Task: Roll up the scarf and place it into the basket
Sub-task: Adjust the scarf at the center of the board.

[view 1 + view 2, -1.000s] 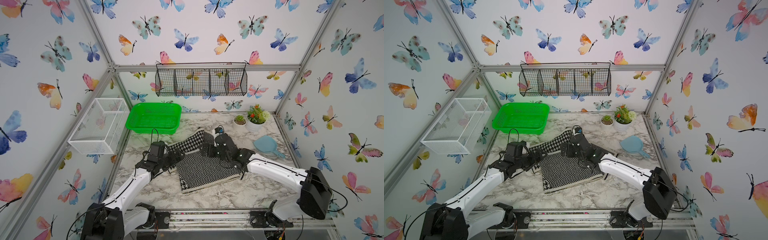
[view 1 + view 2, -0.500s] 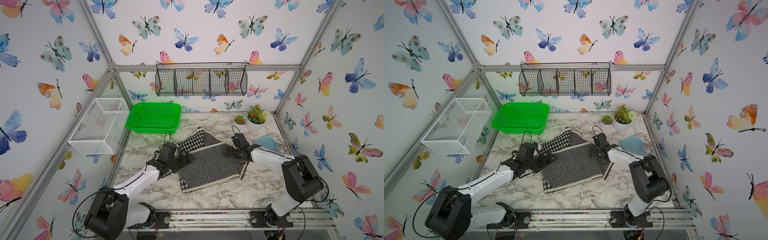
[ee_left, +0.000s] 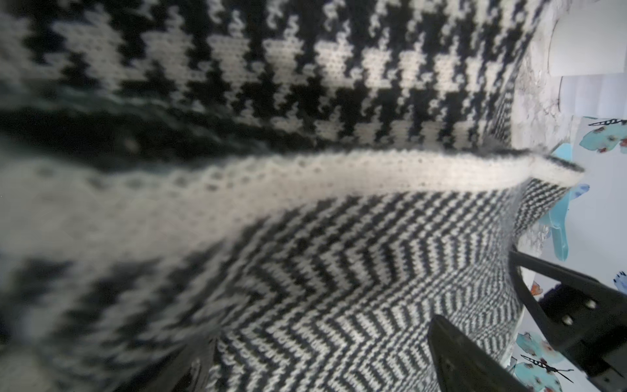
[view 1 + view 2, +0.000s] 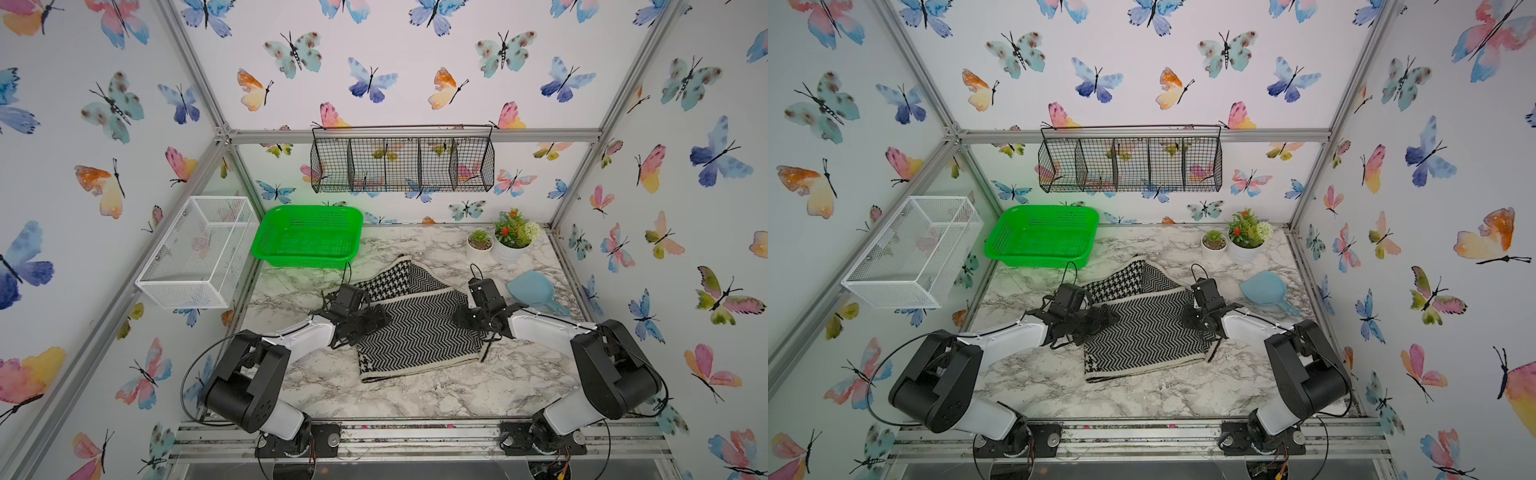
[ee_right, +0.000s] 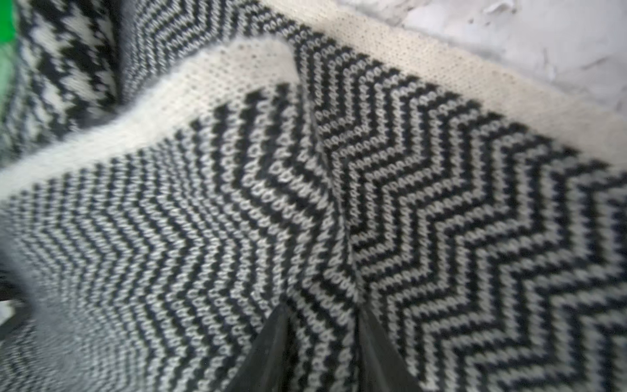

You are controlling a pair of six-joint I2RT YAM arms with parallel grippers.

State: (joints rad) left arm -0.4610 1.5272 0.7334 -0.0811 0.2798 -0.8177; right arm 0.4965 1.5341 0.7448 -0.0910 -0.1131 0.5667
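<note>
Marble surface (image 4: 415, 395) shows whole only in both top views. Across its middle lies the black-and-white knit scarf (image 4: 415, 336), folded flat, with the zigzag panel on top and a houndstooth end reaching toward the far left corner. The green basket (image 4: 307, 262) sits in that corner, near that end but apart from it. The left tool (image 4: 380, 322) is at the scarf's left edge. Its wrist view shows the fingers (image 3: 468, 356) spread wide open over the knit. The right tool (image 4: 461, 320) is at the scarf's right edge. From above its jaws are hidden, but its wrist view shows both fingers (image 5: 271, 349) drawn close, pinching a raised crease of zigzag fabric.
</note>
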